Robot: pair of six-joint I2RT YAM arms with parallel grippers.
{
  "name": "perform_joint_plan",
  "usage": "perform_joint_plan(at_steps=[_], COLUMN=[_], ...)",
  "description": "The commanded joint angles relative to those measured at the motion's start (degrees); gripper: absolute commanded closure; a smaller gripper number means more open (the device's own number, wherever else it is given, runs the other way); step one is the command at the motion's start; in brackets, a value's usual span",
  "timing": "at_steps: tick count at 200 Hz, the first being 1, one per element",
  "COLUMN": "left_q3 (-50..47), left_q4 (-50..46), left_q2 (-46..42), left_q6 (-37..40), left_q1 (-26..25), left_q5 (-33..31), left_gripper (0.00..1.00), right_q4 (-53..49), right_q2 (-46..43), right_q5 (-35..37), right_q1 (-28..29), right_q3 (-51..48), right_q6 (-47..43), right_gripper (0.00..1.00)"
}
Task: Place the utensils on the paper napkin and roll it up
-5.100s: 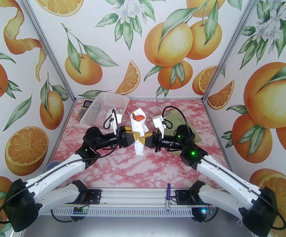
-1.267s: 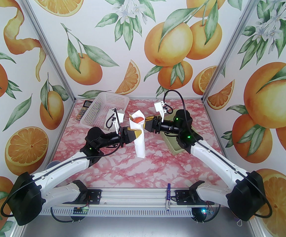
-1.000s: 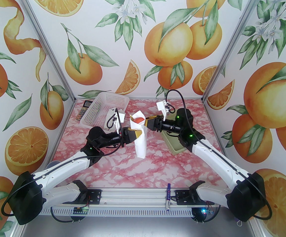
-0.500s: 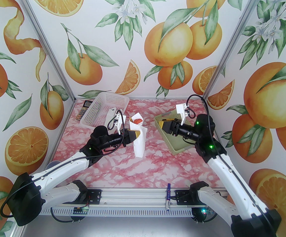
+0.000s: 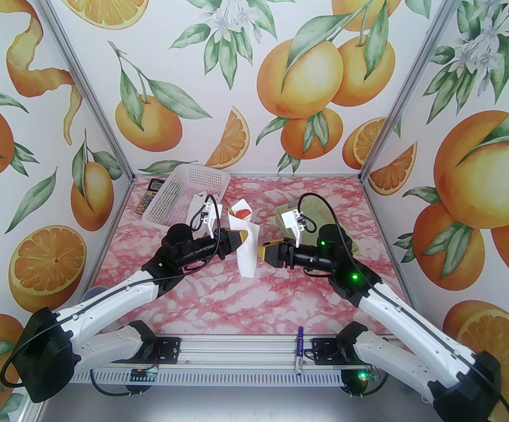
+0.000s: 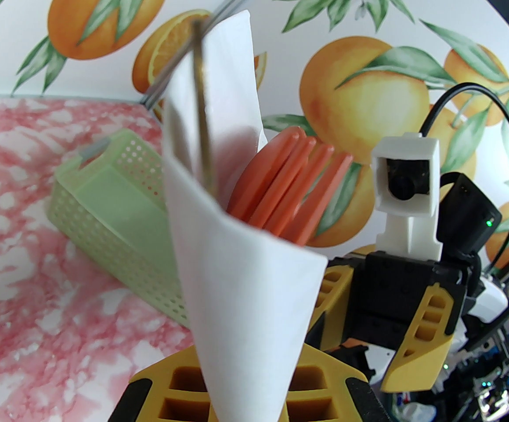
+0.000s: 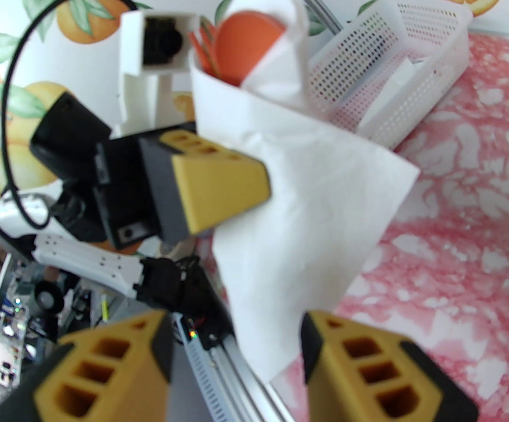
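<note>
The paper napkin [image 5: 247, 253] is rolled into a white cone and held upright above the table's middle. My left gripper [image 5: 244, 238] is shut on its middle from the left. The utensils [image 5: 242, 212] stick out of the roll's open top with their orange-red heads, fork tines [image 6: 289, 191] among them; their handles are hidden in the paper. My right gripper [image 5: 261, 251] is open at the right of the roll's lower part. In the right wrist view its fingers [image 7: 368, 367] stand either side of the napkin's [image 7: 307, 200] lower end, apart from it.
A white mesh basket [image 5: 184, 194] and a calculator [image 5: 148, 196] stand at the back left. A green basket [image 5: 324, 218] lies behind the right arm. A blue-and-white marker pen [image 5: 299, 353] rests on the front rail.
My right gripper let go of the roll's upper end, swung right over the green basket, then came back lower beside the roll with its jaws wider. The left gripper kept its hold.
</note>
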Motion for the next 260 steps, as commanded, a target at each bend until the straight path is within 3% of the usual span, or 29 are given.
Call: perform_joint_plan(at_steps=[1, 165, 260], left_q3=[0.98, 0.76, 0.91], left_q4=[3.01, 7.02, 12.66], left_q2=[-0.12, 1.21, 3.1], left_q6=[-1.08, -3.84, -5.99], left_q1=[0.02, -0.15, -0.18], left_q5=[0.62, 2.8, 7.35], left_gripper=[1.0, 1.0, 1.0], right_q4=[1.5, 11.68, 22.06], right_q2=[1.62, 7.96, 9.8], right_q5=[3.65, -0.91, -9.86], right_q1=[0.96, 3.43, 3.4], right_q3=[1.7, 1.35, 1.0], right_q6=[-2.53, -1.76, 1.74], right_gripper=[0.44, 0.5, 0.63])
